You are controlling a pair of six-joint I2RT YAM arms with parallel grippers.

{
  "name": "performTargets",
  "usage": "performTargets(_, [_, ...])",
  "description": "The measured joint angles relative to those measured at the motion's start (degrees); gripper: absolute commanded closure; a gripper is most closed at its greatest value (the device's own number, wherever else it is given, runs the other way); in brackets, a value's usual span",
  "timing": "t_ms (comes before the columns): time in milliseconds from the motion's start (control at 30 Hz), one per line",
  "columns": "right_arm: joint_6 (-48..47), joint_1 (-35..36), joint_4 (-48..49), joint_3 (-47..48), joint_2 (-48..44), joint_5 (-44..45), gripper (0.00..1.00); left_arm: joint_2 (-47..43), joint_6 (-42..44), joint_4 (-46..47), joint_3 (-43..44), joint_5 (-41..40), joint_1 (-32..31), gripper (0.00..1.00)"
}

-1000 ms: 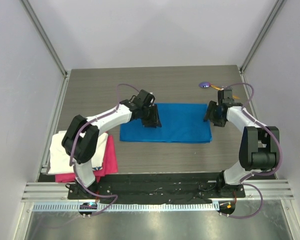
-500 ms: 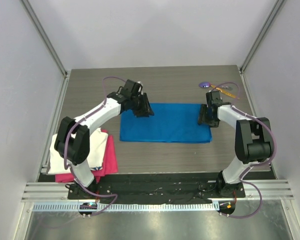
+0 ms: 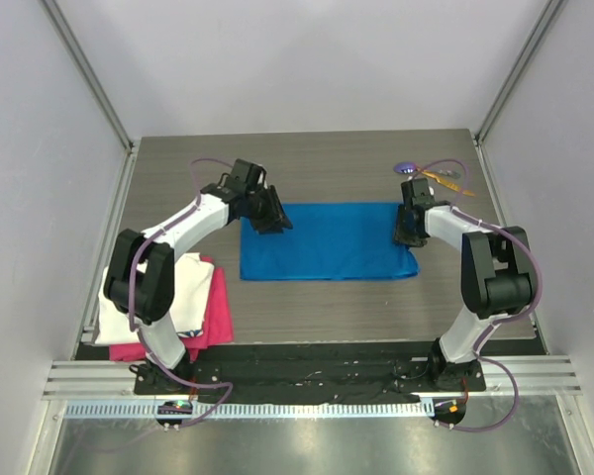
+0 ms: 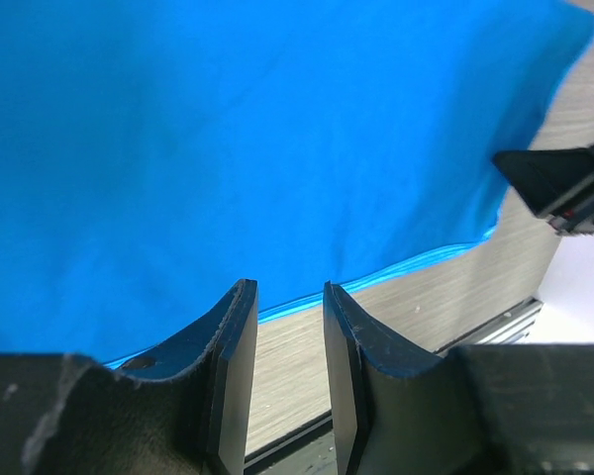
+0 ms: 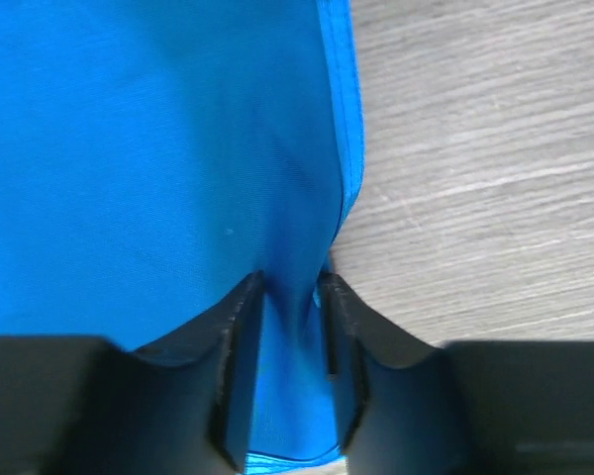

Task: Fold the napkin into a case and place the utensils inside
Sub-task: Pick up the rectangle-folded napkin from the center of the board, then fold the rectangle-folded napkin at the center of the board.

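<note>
Napkin (image 3: 327,242) flat on counter (image 3: 327,173); right gripper (image 5: 290,282) clamped on its right edge; left gripper (image 4: 289,297) narrowly parted, empty, at its left edge.

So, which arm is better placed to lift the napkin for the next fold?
Right, probably. The right gripper has the napkin edge pinched between its fingers; the left gripper shows bare table in its gap.

One napkin (image 3: 327,242), two utensils (image 3: 407,168), one white cloth (image 3: 116,297), one pink cloth (image 3: 218,309).
</note>
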Motion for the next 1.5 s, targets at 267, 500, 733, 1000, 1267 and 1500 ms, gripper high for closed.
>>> performTargets(267, [-0.2,0.2,1.3,0.2,0.2,0.2,0.99,0.0,-0.5,0.3,-3.2,0.3,3.0,0.69])
performTargets(500, [-0.7,0.4,0.0,0.3,-0.5,3.6,0.99,3.0,-0.5,1.0,-3.1,0.2,3.2,0.78])
performTargets(733, [-0.9,2.6,-3.5,0.7,-6.9,6.2,0.99,4.9,-0.8,2.4,-6.2,-2.9,3.1,0.79])
performTargets(1000, [1.3,11.9,-5.6,6.0,-9.1,6.1,0.99,5.5,-2.9,4.5,-9.8,-5.1,0.9,0.80])
performTargets(1267, [10.4,23.4,-3.2,11.9,-5.2,0.2,0.99,5.5,-4.3,7.9,-11.1,-5.2,-0.2,0.80])
performTargets(1500, [15.4,27.9,-0.1,15.9,2.4,-5.2,0.99,4.2,-4.8,8.5,-12.5,-5.1,-0.3,0.80])
